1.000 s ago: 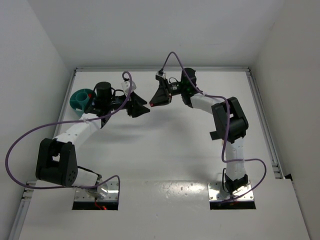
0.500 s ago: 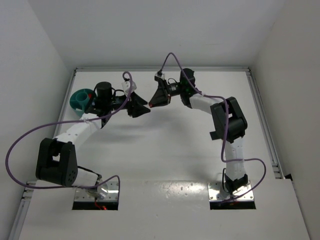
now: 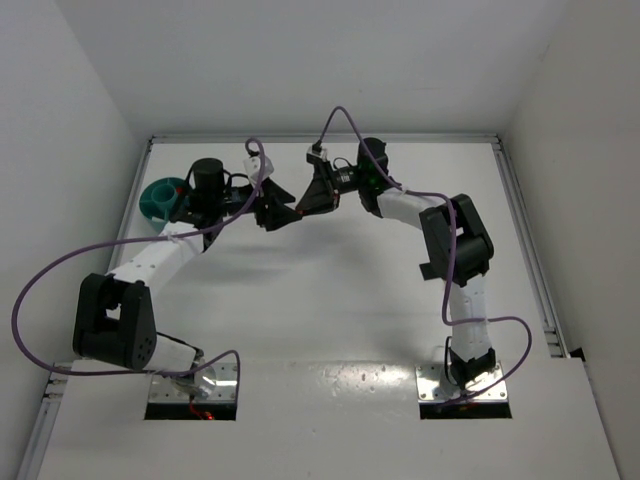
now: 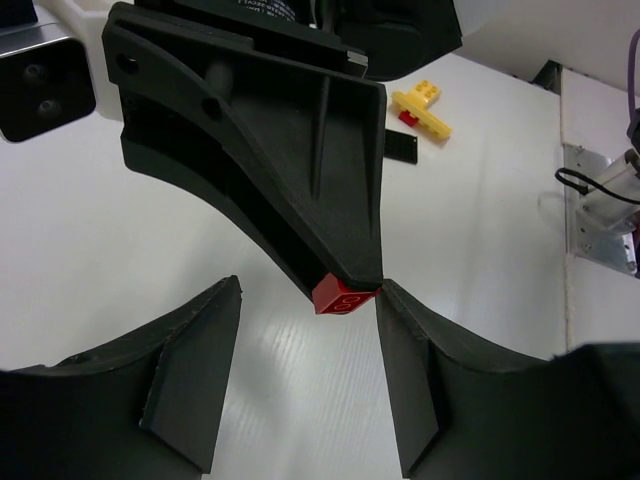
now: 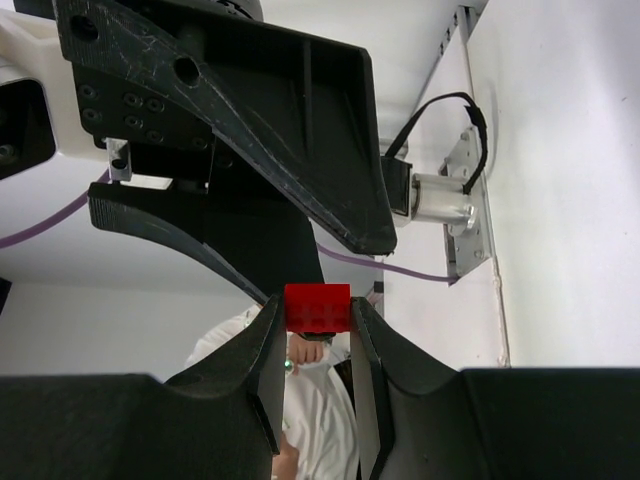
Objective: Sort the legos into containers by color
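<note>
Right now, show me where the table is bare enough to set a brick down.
Bare: the table between left arm and right arm, plus its far right corner. Crowded: far centre, where the right pincer holds the red brick inside the open left pincer, and beside the teal bowl.

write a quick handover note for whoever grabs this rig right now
Right gripper: shut on a red lego, held off the table.
Left gripper: open, its jaws on either side of that same brick, not closed on it. It looks like a right-to-left pass.
Teal bowl: far left corner. A red spot shows in it; the rest is too small to tell.
Loose: a yellow lego with a small red piece beside it.
Done: nothing I can confirm.
Left: finish the pass, bowl the red lego, then sort the loose ones.
</note>
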